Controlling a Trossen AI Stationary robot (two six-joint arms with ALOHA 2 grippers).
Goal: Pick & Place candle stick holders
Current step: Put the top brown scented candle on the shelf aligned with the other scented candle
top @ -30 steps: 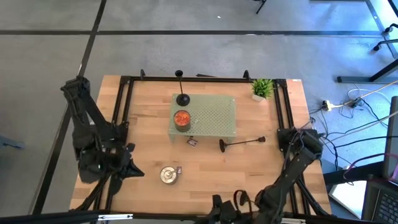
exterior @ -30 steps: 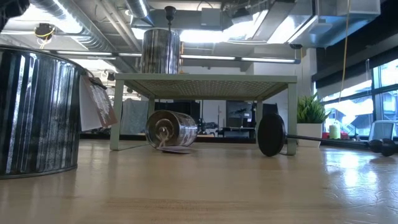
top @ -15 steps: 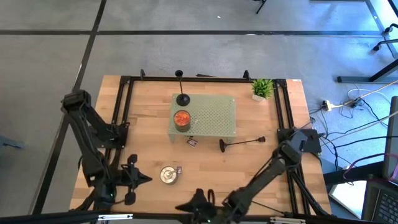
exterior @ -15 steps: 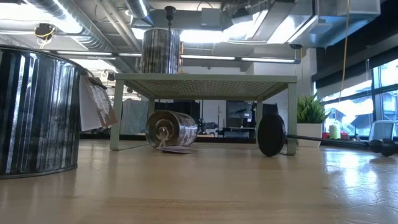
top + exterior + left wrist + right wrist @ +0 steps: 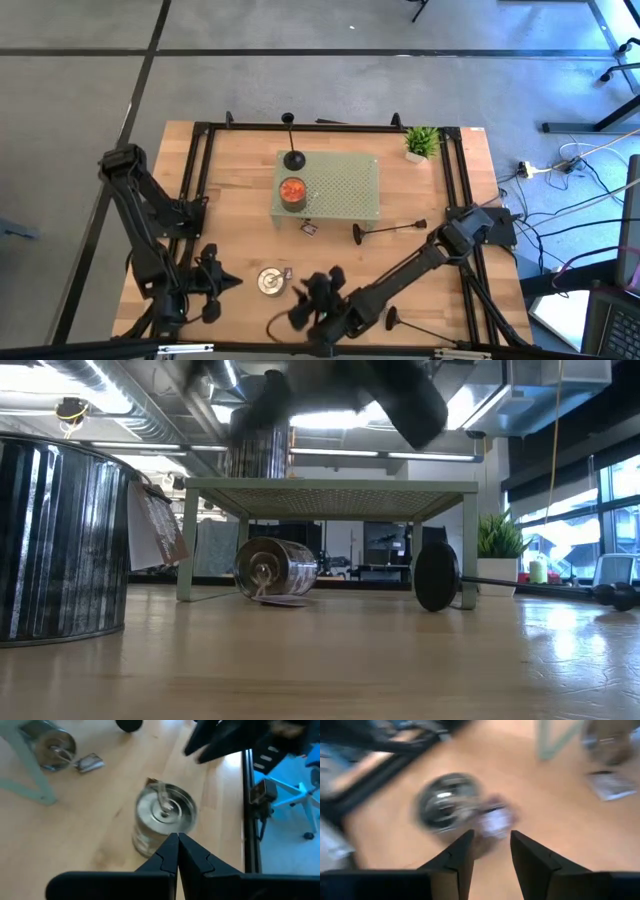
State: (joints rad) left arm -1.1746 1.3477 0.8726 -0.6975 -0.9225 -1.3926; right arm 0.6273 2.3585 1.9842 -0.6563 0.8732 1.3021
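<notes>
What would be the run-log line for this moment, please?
left gripper: jaws shut, empty, beside upright silver tin can | right gripper: jaws open, empty, near it | black metal candle stick holder: lying untouched

Right tool (image 5: 300,300) blurred (low view too).

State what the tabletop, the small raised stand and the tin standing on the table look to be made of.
Tabletop: pale wood, likely butcher-block, with visible plank seams and grain; a satin sheen shows in the low view.
Raised stand: probably painted sheet metal, pale green and matte, its top perforated with small holes.
Tin: bare silvery metal, shiny, with ribbed walls visible in the low view.
</notes>
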